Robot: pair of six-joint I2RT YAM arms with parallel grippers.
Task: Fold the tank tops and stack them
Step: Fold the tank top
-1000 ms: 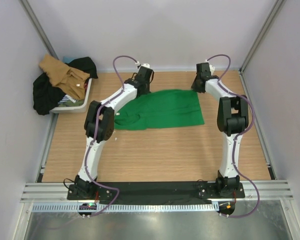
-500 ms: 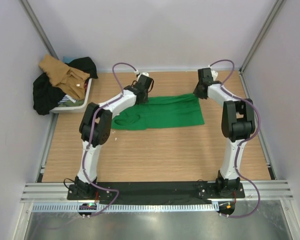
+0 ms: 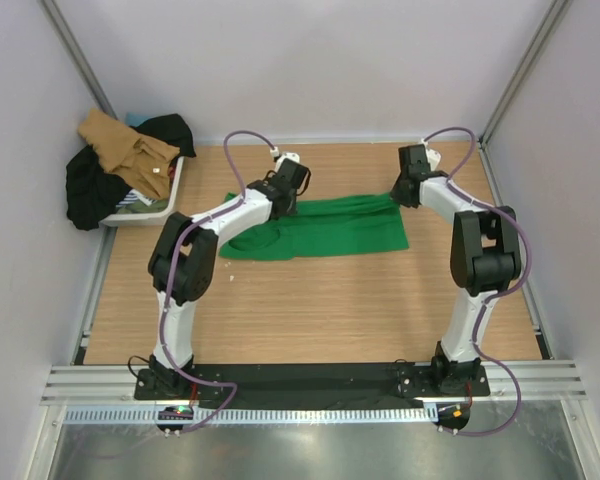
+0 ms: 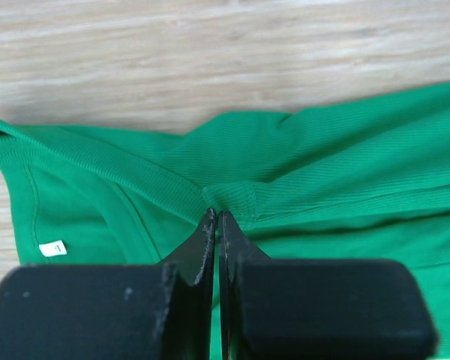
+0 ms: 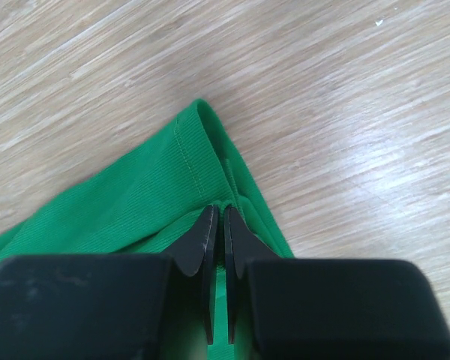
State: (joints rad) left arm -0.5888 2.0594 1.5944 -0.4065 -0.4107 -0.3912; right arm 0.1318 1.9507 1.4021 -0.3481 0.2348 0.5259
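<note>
Dragged forward, the far edge of the green tank top folds over, pinched tight by left gripper and right gripper.

Ribbed matt green tank top on smooth wood-grain table.

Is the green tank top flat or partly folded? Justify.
Partly folded: left end effector and right end effector pinch the green tank top, far edge doubled over.

Green top lies spread out on table. Left gripper at its far edge, right gripper at its far-right corner. Bin with tan top well left of it.
</note>
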